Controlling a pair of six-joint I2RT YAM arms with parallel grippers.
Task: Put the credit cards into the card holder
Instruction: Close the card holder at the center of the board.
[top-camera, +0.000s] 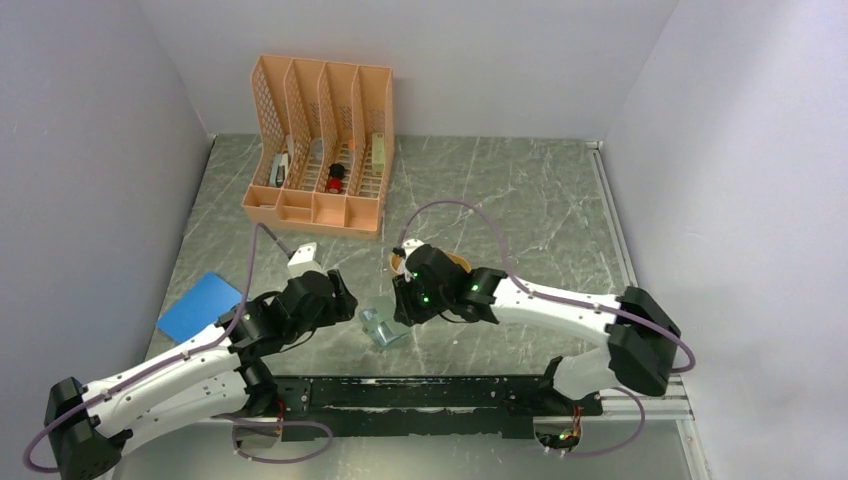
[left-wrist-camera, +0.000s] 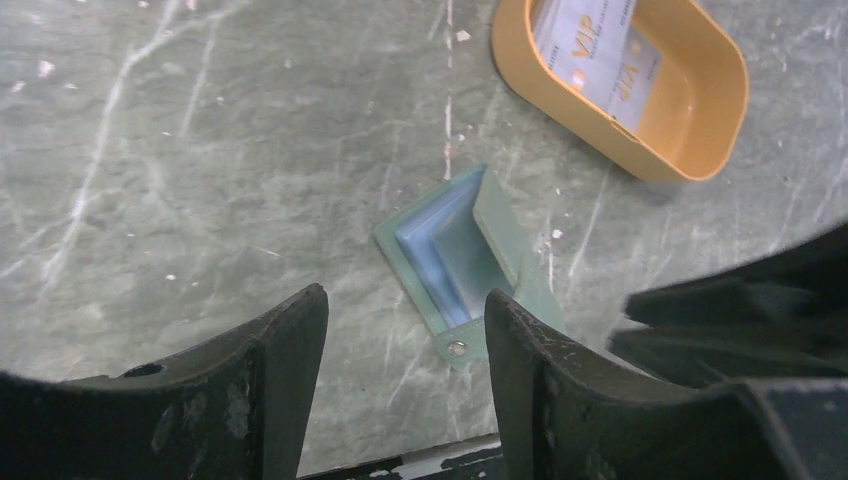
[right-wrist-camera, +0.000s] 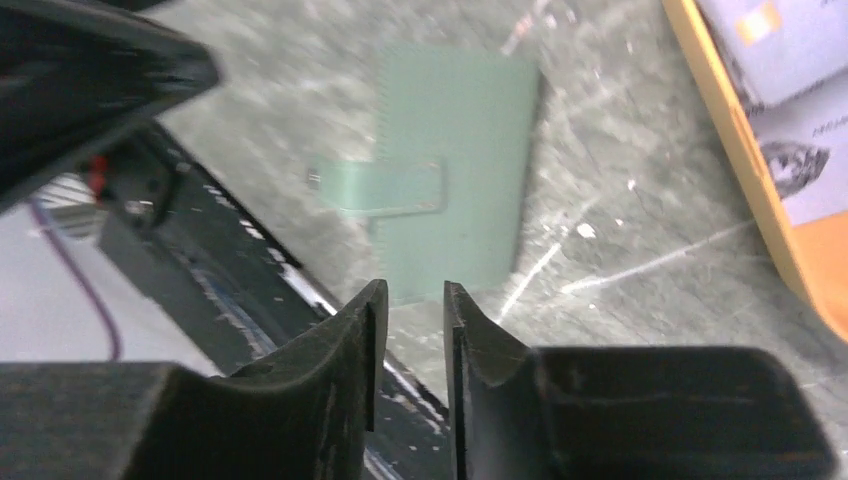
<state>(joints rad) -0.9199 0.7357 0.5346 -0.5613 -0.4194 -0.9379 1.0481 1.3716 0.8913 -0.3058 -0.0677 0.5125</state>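
With the card holder (left-wrist-camera: 465, 260) lying part-folded by the middle of the table's near edge, between the left gripper's (left-wrist-camera: 405, 310) spread, empty fingers and the right gripper's (right-wrist-camera: 408, 295) nearly closed, empty ones, either of the 2 could nudge it off or flip it shut, while the credit cards (left-wrist-camera: 597, 55) wait in the orange tray (left-wrist-camera: 600, 130) just behind.

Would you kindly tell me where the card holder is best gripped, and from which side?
Probably its raised flap, pinched across the free top edge from above: the card holder lies half open, and that flap stands off the table, while the other half lies flat.
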